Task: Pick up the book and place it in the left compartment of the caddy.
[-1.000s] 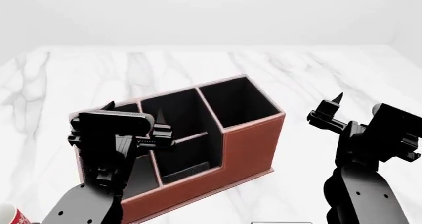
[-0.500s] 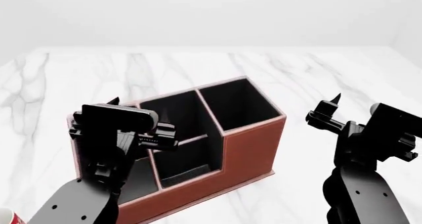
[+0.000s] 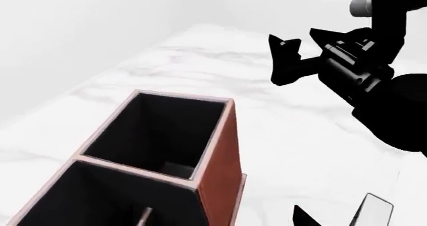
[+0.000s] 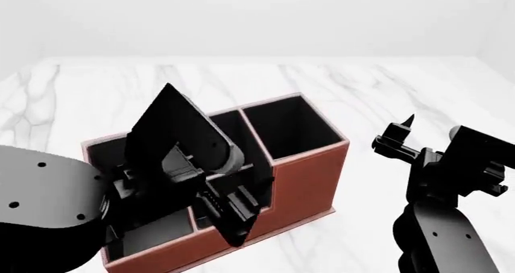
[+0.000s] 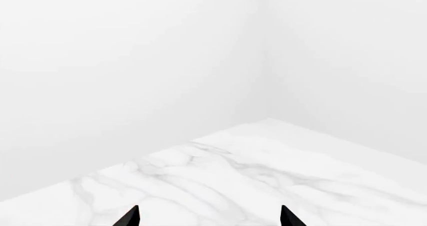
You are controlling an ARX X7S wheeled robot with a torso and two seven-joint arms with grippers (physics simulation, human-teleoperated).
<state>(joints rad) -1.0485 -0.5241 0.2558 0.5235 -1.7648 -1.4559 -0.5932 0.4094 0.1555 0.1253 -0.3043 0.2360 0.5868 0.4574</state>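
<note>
- Caddy [image 4: 302, 170] — we log it on the marble table [image 4: 386, 86].
- Left gripper [image 4: 229, 210]: over the caddy; finger spread — we cannot tell.
- Right gripper [image 4: 398, 134]: fingers apart, empty, beside the caddy.
- Book: we see it on the table beside the caddy.

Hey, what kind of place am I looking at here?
Likely a simulated desk setup: a white marble tabletop, a reddish-brown caddy like a desk organizer, and bare white walls with a book also on the table.
</note>
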